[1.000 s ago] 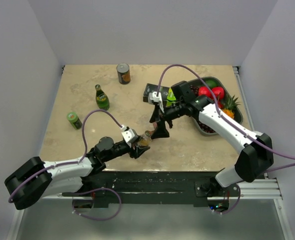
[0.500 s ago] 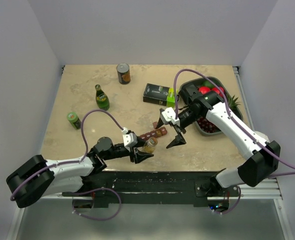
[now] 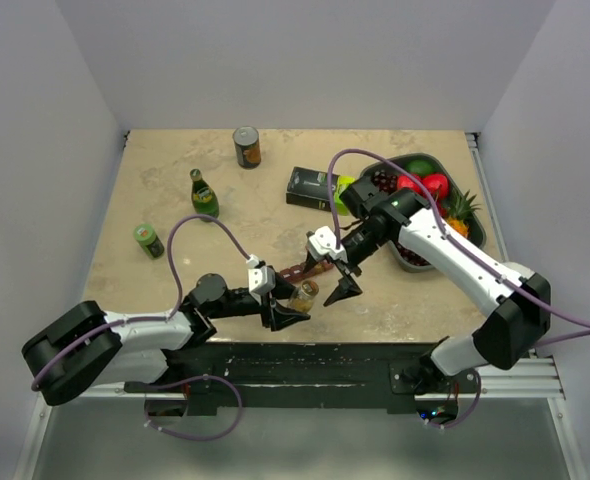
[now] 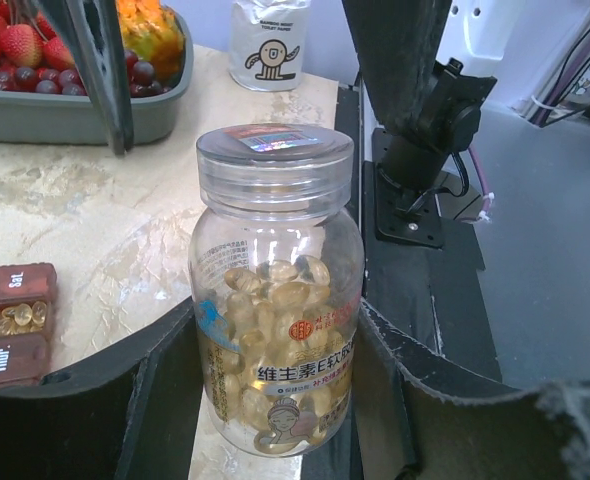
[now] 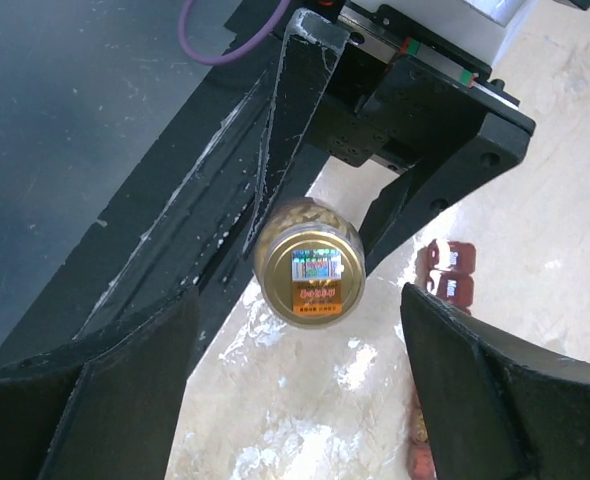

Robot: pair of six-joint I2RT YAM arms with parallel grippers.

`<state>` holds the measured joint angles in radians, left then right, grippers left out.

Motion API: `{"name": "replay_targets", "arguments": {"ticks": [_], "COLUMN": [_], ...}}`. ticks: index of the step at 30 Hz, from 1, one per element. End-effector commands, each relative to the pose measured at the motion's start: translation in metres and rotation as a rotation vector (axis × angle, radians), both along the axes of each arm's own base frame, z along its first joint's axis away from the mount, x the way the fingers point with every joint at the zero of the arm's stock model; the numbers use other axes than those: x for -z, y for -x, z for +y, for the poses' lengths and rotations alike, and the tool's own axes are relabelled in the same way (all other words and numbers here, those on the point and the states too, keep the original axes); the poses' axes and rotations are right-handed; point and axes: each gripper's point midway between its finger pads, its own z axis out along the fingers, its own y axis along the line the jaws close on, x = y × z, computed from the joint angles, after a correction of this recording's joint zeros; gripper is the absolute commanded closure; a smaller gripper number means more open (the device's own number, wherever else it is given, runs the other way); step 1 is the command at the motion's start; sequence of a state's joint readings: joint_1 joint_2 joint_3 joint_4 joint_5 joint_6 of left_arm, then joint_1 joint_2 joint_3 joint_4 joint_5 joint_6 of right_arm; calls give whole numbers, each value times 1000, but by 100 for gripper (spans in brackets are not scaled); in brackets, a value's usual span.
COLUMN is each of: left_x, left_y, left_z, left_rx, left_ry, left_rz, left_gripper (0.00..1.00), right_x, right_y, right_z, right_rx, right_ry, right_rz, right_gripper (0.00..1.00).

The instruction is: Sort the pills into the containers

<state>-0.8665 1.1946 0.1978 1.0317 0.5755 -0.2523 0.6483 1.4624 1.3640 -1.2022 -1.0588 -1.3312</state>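
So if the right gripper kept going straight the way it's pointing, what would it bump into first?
Most likely the lid of the pill bottle, dead ahead of the right gripper between its open jaws; the left gripper holds that bottle. The gap is hard to judge.

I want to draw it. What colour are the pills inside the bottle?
Golden yellow pills inside a clear bottle; the left wrist view shows them best.
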Motion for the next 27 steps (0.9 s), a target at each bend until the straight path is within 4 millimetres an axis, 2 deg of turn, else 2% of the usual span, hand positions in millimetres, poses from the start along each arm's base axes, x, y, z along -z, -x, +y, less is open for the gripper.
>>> {"name": "replay_targets", "arguments": {"ticks": [1,7,10,11,12,13,17,18,19,20,22,23,24,25,27], "left_x": [-32,-31,-34,-35,-32,-38,-48,-52,-51,-53,-47,-43,-35,-32,-25], "left_y": [1,-4,-16,-20,-29,-34,-73,-78,-81,-90,-95,-99,-101,-101,-101], "left_z": [-7,-6,-4,-2,1,4,27,32,35,42,41,43,41,40,39], "left_rx": [30,2,-66,-91,-147,-180,-453,-502,-535,-609,-648,-680,-688,-687,-682], "left_ry": [97,91,82,77,56,66,74,90,93,106,88,75,48,39,20], "left_rz": [-72,-66,-84,-93,-99,-113,-137,-136,-132,-126,-115,-110,-102,-99,-97], "left_gripper": [100,100,100,100,100,100,100,100,100,100,100,100,100,100,100], "right_x": [7,11,10,10,9,10,18,25,26,35,39,45,44,42,37], "right_y": [5,6,-2,-6,-8,-17,-39,-41,-55,-69,-84,-88,-88,-89,-86], "right_z": [8,15,21,23,25,30,42,44,54,54,62,64,67,71,76], "right_rx": [-3,8,75,102,162,195,362,446,502,588,711,734,762,767,740], "right_ry": [21,58,80,89,115,106,139,182,156,186,196,212,214,201,190], "right_rz": [15,33,58,65,112,103,171,260,262,257,321,347,400,414,440], "right_gripper": [21,36,52,65,71,74,78,81,82,84,92,94,95,95,85]}}
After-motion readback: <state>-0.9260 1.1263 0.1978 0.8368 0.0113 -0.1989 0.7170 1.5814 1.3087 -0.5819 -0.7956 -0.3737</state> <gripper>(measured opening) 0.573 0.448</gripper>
